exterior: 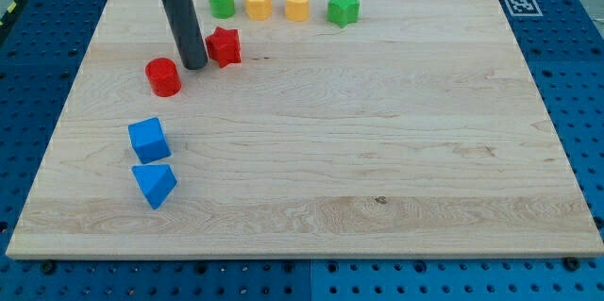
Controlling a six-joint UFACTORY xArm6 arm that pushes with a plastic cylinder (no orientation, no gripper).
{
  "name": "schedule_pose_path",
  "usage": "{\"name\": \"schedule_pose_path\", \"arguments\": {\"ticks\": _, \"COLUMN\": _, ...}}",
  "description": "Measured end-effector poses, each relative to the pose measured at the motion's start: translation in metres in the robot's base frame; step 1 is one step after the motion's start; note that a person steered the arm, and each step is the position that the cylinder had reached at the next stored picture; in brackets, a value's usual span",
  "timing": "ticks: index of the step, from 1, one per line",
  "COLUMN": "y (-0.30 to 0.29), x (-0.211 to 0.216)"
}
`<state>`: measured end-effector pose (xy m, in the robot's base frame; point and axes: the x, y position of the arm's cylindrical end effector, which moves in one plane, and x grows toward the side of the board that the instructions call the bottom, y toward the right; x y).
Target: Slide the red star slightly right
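While the wooden desk (377, 150) spreads wide, my tip (194, 65) rests against the left side of the red star (225, 46), near the view's top left, with a red cylinder (163, 76) just left. No pincer shows, so its state cannot be told.

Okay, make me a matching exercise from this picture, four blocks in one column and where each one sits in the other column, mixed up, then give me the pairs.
Column one:
1. red star
2. red cylinder
3. green star
4. blue triangular block

Column two:
A. right end of the top row
B. lowest block, near the view's left edge
C. just right of my tip
D. just left of my tip, slightly lower

Pairs: 1-C, 2-D, 3-A, 4-B
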<state>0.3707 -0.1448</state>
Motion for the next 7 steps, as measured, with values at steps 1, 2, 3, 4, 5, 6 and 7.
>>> {"name": "schedule_pose_path", "arguments": {"ticks": 1, "y": 0.0, "x": 0.0}}
{"name": "schedule_pose_path", "arguments": {"ticks": 2, "y": 0.0, "x": 0.0}}
{"name": "schedule_pose_path", "arguments": {"ticks": 3, "y": -0.005, "x": -0.002}}
{"name": "schedule_pose_path", "arguments": {"ticks": 4, "y": -0.005, "x": -0.01}}
{"name": "schedule_pose_path", "arguments": {"ticks": 5, "y": -0.004, "x": -0.025}}
{"name": "schedule_pose_path", "arguments": {"ticks": 6, "y": -0.003, "x": -0.04}}
{"name": "schedule_pose_path", "arguments": {"ticks": 7, "y": 0.01, "x": -0.044}}
